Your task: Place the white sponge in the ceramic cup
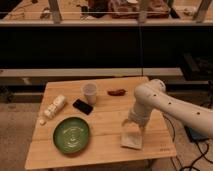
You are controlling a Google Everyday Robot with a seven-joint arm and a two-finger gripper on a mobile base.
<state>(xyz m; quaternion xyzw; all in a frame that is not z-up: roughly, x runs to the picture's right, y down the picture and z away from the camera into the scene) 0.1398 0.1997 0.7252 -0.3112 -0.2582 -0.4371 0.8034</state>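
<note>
**Arm.** White, smooth-jointed robot arm, entering from the right edge. Its forearm runs left and slightly upward to a rounded elbow above the table's right side. From there the last link drops steeply, leaning a little left.

**Gripper** (133, 125). At the low end of that link, pointing down at the table's front-right part. It hangs well above the sponge. It is partly open and holds nothing.

**White sponge** (131, 140). Flat, off-white, roughly rectangular soft pad, lying on the tabletop directly under the gripper, near the front-right corner and well apart from the cup.

**Ceramic cup** (90, 92). Small, pale greyish-white, handleless, upright, darker inside. It stands towards the table's back, left of centre.

**Wooden table** (107, 150). Light, slatted top.

**Round green plate** (72, 135). Front left. There are pale markings at its centre, not readable.

**Flat black rectangular object** (83, 106). Between cup and plate, just in front of the cup.

**Row of small white chunks** (52, 107). Near the left edge, set diagonally.

**Small reddish-brown elongated object** (117, 92). To the right of the cup, near the arm's elbow.
</note>
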